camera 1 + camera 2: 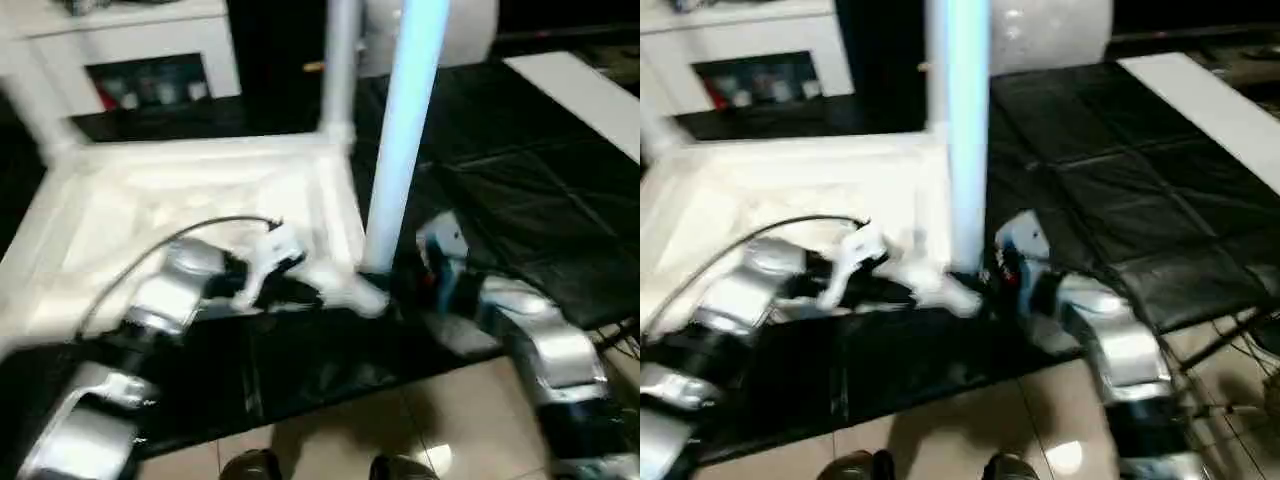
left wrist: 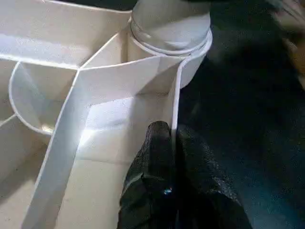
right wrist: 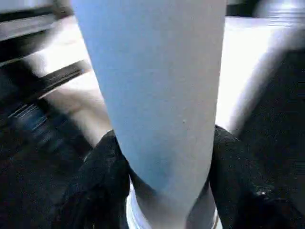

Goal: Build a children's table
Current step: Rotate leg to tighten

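Tabletop lay upside down on black mats, ribs up. Our left gripper pinched its thin side wall at the near right corner. At about three o'clock, our right gripper clasped an upright leg standing in that corner's socket.

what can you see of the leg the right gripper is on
The leg is a long white cylindrical tube, plastic by its look, standing nearly upright in the near right corner socket of the upside-down tabletop. Its top runs out of frame. The right gripper clasps it low down, one black finger on each side.
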`<state>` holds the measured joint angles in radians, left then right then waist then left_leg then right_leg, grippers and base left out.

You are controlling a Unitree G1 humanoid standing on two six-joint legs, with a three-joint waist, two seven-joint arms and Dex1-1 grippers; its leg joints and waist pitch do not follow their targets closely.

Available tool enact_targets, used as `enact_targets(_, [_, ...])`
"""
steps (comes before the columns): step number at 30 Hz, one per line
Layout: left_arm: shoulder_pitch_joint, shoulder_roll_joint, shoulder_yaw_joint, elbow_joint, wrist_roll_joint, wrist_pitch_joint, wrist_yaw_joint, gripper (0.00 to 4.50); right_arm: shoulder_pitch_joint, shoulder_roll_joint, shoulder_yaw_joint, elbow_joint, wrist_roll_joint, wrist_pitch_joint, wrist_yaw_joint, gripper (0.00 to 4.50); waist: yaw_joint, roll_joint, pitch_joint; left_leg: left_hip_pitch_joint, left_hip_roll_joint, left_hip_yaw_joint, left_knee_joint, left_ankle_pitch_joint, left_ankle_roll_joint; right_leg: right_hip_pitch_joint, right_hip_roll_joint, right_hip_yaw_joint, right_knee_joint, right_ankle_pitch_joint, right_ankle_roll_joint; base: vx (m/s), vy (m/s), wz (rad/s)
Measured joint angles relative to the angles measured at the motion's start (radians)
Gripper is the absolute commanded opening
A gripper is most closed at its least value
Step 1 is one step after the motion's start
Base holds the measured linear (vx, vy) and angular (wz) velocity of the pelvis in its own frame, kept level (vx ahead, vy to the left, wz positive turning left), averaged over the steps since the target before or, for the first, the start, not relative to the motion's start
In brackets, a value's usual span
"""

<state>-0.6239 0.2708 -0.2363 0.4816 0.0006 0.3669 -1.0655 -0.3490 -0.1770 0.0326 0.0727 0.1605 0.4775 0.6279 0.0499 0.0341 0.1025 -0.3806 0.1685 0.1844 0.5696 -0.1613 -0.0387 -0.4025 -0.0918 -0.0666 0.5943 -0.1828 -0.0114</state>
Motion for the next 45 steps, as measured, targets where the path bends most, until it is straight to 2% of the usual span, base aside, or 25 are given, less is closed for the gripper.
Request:
enact_targets(1, [-0.015, -0.032, 0.013, 0.017, 0.007, 0.021, 0.064, 0.0, -0.028, 0.052, -0.019, 0.031, -0.025, 0.002, -0.095, 1.99, -0.003, 0.0, 0.0, 0.0, 0.0, 0.0, 0.0, 0.0, 0.0, 0.0, 0.0, 0.0, 0.0, 0.0, 0.0, 0.0, 0.0, 0.0])
enact_targets(7, [-0.061, -0.16, 0.063, 0.06, 0.035, 0.095, 0.29, 0.0, -0.144, 0.206, -0.069, 0.155, -0.126, -0.011, -0.431, 1.99, -0.009, 0.002, -0.001, -0.002, -0.003, 0.0, -0.003, 0.0, 0.0, -0.001, 0.0, 0.002, -0.002, 0.0, 0.001, 0.0, 0.0, 0.0])
enact_targets(8, [-0.061, -0.168, 0.063, 0.06, 0.036, 0.096, 0.306, 0.0, -0.152, 0.21, -0.071, 0.167, -0.129, -0.016, -0.45, 2.33, -0.008, 0.003, -0.001, -0.002, -0.004, 0.0, -0.003, 0.0, 0.0, -0.001, 0.0, 0.003, -0.002, 0.0, 0.0, 0.0, 0.0, 0.0])
enact_targets(10, [-0.063, -0.175, 0.064, 0.06, 0.036, 0.098, 0.317, 0.0, -0.156, 0.215, -0.071, 0.176, -0.133, -0.031, -0.467, 2.68, -0.007, 0.005, -0.003, -0.002, -0.005, 0.0, -0.003, 0.0, 0.0, -0.001, 0.0, 0.004, -0.002, 0.002, -0.001, 0.0, 0.0, 0.0])
enact_targets(12, [-0.063, -0.179, 0.063, 0.053, 0.036, 0.102, 0.327, 0.0, -0.156, 0.228, -0.071, 0.183, -0.147, -0.055, -0.481, 2.77, -0.006, 0.006, -0.003, -0.003, -0.005, 0.0, -0.004, 0.0, 0.0, -0.001, 0.0, 0.004, -0.002, 0.004, -0.004, 0.0, 0.0, 0.0])
enact_targets(15, [-0.058, -0.18, 0.064, 0.029, 0.036, 0.11, 0.329, 0.0, -0.151, 0.234, -0.071, 0.193, -0.155, -0.102, -0.487, 3.15, -0.002, 0.006, -0.003, -0.006, -0.004, 0.0, -0.007, 0.0, 0.0, -0.004, 0.0, 0.003, -0.002, 0.003, -0.001, 0.0, 0.0, 0.0])
enact_targets(17, [-0.054, -0.18, 0.063, 0.02, 0.036, 0.11, 0.33, 0.0, -0.148, 0.235, -0.07, 0.196, -0.155, -0.123, -0.475, 3.2, -0.002, 0.006, -0.003, -0.008, -0.004, 0.0, -0.008, 0.0, 0.001, -0.006, 0.0, 0.003, -0.003, 0.002, -0.001, 0.0, 0.0, 0.0])
enact_targets(20, [-0.042, -0.165, 0.053, 0.0, 0.035, 0.097, 0.308, 0.0, -0.12, 0.185, -0.058, 0.174, -0.13, -0.145, -0.377, 3.53, -0.002, 0.006, -0.003, -0.009, -0.004, 0.0, -0.008, 0.0, 0.005, -0.007, 0.0, 0.002, -0.004, 0.002, -0.001, 0.0, 0.0, 0.0])
enact_targets(26, [-0.029, -0.089, 0.028, -0.004, 0.031, 0.023, 0.194, 0.0, -0.068, 0.03, 0.004, 0.156, -0.092, -0.186, -0.129, 4.06, -0.004, 0.005, -0.002, -0.01, -0.001, 0.0, -0.007, 0.0, 0.005, -0.008, 0.001, 0.0, -0.004, 0.002, -0.001, 0.0, 0.0, 0.0])
enact_targets(30, [-0.009, -0.027, 0.003, -0.005, 0.013, -0.054, 0.079, 0.0, -0.039, -0.056, 0.008, 0.147, -0.046, -0.216, 0.045, 4.06, 0.002, 0.005, -0.001, -0.011, 0.0, 0.0, -0.006, 0.0, 0.005, -0.008, 0.002, 0.0, -0.002, 0.002, -0.001, 0.0, 0.0, 0.0])
enact_targets(35, [0.005, 0.08, -0.045, -0.004, -0.005, -0.174, -0.123, 0.0, -0.008, -0.196, 0.033, 0.096, 0.043, -0.228, 0.323, 4.06, 0.029, 0.003, 0.0, -0.013, 0.001, 0.0, -0.002, 0.0, 0.005, -0.008, 0.001, -0.001, 0.0, 0.002, -0.001, 0.0, 0.0, 0.0])
enact_targets(36, [0.005, 0.1, -0.051, -0.004, -0.006, -0.185, -0.162, 0.0, -0.007, -0.217, 0.043, 0.094, 0.06, -0.228, 0.375, 3.91, 0.034, 0.003, 0.0, -0.014, 0.001, 0.001, -0.001, 0.0, 0.005, -0.008, 0.001, -0.001, 0.0, 0.002, -0.002, 0.0, 0.0, 0.0])
enact_targets(38, [0.004, 0.121, -0.065, -0.004, -0.008, -0.203, -0.231, 0.0, -0.007, -0.246, 0.053, 0.094, 0.082, -0.226, 0.448, 3.91, 0.043, 0.003, 0.0, -0.014, 0.001, 0.001, 0.0, -0.001, 0.004, -0.007, 0.001, -0.001, 0.0, 0.003, -0.003, 0.0, 0.0, 0.0])
enact_targets(42, [0.001, 0.154, -0.09, 0.001, -0.014, -0.244, -0.335, 0.0, -0.008, -0.291, 0.074, 0.099, 0.101, -0.24, 0.572, 3.46, 0.048, 0.002, 0.0, -0.014, 0.001, 0.003, 0.002, -0.001, 0.003, -0.006, 0.0, 0.0, 0.0, 0.003, -0.003, 0.0, 0.0, 0.0])
enact_targets(45, [-0.013, 0.168, -0.106, 0.017, -0.017, -0.267, -0.378, 0.0, -0.013, -0.315, 0.096, 0.103, 0.112, -0.242, 0.644, 3.33, 0.052, 0.002, 0.0, -0.014, 0.002, 0.004, 0.002, -0.001, 0.003, -0.006, 0.0, -0.001, 0.001, 0.003, -0.003, 0.0, 0.0, 0.0])
